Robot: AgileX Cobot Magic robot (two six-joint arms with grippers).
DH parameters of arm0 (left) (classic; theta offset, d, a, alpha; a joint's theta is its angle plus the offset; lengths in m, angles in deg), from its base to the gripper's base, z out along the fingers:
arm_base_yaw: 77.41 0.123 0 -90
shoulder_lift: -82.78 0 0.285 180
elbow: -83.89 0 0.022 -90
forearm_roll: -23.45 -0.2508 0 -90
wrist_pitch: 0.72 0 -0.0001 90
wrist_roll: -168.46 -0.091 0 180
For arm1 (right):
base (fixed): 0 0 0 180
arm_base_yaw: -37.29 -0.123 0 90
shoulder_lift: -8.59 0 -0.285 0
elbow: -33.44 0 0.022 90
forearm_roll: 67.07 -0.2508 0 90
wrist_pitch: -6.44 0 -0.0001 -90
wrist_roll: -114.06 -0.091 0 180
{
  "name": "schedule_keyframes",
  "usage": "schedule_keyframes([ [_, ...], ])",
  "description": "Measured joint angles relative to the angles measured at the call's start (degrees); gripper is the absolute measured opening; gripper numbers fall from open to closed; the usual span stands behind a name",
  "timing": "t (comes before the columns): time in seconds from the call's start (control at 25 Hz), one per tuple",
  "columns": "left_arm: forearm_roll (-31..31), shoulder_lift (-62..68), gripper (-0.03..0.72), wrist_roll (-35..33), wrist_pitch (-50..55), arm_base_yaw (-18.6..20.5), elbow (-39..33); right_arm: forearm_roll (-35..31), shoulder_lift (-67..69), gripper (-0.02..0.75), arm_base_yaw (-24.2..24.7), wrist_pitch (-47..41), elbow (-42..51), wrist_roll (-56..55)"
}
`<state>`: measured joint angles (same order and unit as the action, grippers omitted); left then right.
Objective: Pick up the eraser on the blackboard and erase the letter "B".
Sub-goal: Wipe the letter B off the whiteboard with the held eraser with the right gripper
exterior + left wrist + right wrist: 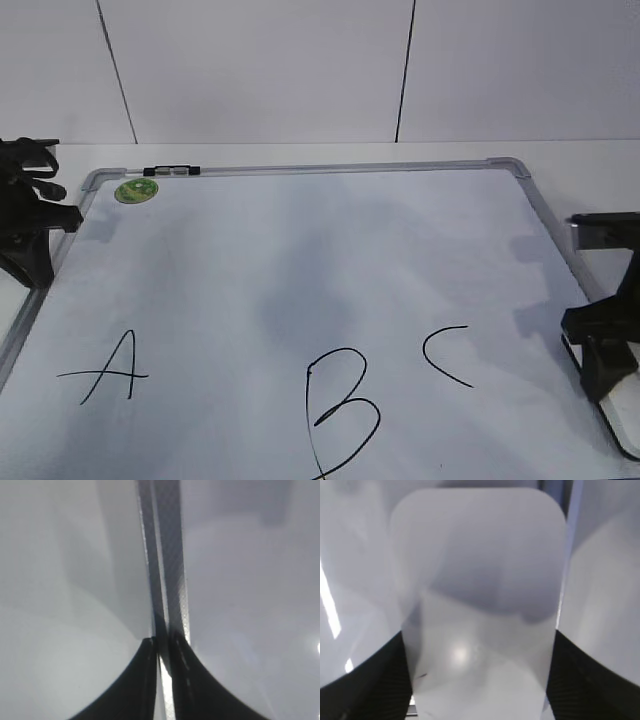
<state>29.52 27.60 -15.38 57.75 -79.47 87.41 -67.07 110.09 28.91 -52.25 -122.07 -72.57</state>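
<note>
A: eraser status?
B: Right wrist view: white rounded block fills the gap between the right fingers, one black finger on each side, both against its flanks. Gripping it. In the exterior view only a sliver of white shows under the right gripper, at the blackboard's right edge, over the frame.

A: lifted or still on the board?
B: Can't tell. Gripper hides the contact.

A: letter "B"?
B: Intact, bottom centre of the board, lowest stroke cut off by the picture edge. Well apart from the eraser. "A" to its left, "C" to its right, the "C" nearer the right gripper.

A: left side?
B: Left gripper sits at the board's left edge, near the upper-left corner. Left wrist view: left fingers closed, tips nearly touching, nothing between them, grey frame rail running straight ahead below.

A: anything else on the board?
B: Green round sticker near the top-left corner, small black-and-white clip on the top rail just beside it. Board lies flat on a white table.
</note>
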Motion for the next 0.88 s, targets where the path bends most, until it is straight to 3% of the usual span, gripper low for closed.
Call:
schedule_keyframes([
  [0.32, 0.0, 0.09, 0.051, 0.0, 0.34, 0.0, 0.0, 0.0, 0.0, 0.568, 0.0, -7.52, -6.9, -0.13],
  [0.72, -0.1, 0.09, 0.051, 0.0, 0.59, 0.0, 0.0, -6.79, 0.0, 0.568, 0.0, -10.65, -15.93, 1.47],
  [0.88, -0.1, 0.09, 0.051, 0.0, 0.67, 0.0, 0.0, -8.04, 0.0, 0.568, -3.74, -10.65, -16.72, 2.62],
])
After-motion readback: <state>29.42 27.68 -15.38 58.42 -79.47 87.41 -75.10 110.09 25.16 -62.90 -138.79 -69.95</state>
